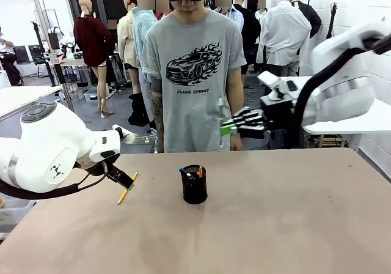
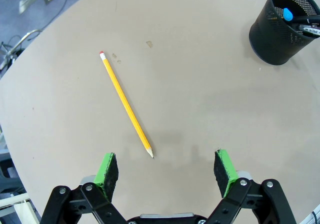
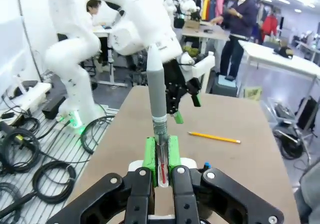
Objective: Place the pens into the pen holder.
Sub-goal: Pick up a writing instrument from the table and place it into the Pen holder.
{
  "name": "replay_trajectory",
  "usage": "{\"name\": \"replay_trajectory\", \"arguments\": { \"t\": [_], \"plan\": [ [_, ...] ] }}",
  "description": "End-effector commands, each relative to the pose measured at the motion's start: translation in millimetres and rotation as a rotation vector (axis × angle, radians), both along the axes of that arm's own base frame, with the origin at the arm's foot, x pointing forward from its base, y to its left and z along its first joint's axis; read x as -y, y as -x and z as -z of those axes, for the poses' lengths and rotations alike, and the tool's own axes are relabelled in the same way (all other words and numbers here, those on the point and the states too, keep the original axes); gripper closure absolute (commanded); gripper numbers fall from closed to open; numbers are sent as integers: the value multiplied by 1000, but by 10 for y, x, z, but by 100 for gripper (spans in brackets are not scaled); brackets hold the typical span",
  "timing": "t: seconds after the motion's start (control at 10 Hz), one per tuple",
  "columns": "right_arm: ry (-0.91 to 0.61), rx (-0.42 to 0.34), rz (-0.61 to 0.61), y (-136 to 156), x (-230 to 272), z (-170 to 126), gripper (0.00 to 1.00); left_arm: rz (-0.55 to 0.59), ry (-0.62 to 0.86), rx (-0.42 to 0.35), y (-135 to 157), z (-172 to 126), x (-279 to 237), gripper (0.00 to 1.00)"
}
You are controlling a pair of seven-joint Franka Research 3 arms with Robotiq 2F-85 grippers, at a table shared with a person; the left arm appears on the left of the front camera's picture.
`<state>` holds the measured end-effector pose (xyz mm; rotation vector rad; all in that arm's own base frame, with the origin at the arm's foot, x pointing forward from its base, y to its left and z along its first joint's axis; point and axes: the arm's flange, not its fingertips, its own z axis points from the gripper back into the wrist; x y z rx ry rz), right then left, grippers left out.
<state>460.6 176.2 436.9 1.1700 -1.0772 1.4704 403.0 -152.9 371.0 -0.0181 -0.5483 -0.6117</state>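
Your left arm comes in low from the left, its big white joint close above the counter [image 1: 275, 225] and its wrist tipped down and forward. The left fingers [image 2: 107, 170] are spread wide and carry nothing. In the left wrist view the yellow pencil [image 2: 125, 104] lies flat on the counter ahead of them, its sharpened tip toward the gap between the two green pads and its eraser end pointing away. Neither pad touches it. From the front, the same fingers [image 1: 122, 179] sit just beside the pencil [image 1: 127, 188], left of the pen holder [image 1: 194, 184]. The black mesh holder stands upright near the counter's middle, well apart from the pencil. It already has pens in it [image 2: 300, 24], one of them blue-capped. Your right arm is raised well above the counter on the right, its wrist roughly level and the right fingers [image 1: 228, 127] pointing toward picture left, in front of the person [image 1: 195, 72] standing at the far side. In the right wrist view those fingers [image 3: 149, 151] are pressed together on a grey pen [image 3: 157, 94], which stands upright between the pads. Past it you can see the left arm's fingers [image 3: 177, 116] and the pencil [image 3: 214, 137] on the counter.
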Motion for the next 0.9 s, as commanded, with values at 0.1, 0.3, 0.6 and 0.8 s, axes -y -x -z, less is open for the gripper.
{"name": "replay_trajectory", "arguments": {
  "t": [0.1,0.3,0.6,0.8],
  "plan": [
    [-11,-1,-19,39,241,-67,100,-4,4,0,-1,-4,-20,0],
    [-11,-1,-19,39,241,-67,100,-4,4,0,-1,-4,-20,0],
    [4,-17,-65,-269,-60,178,100,-4,4,0,-1,-4,-20,0],
    [5,-21,-123,-520,-250,425,100,-4,4,0,-1,-4,-20,0]
  ]
}}
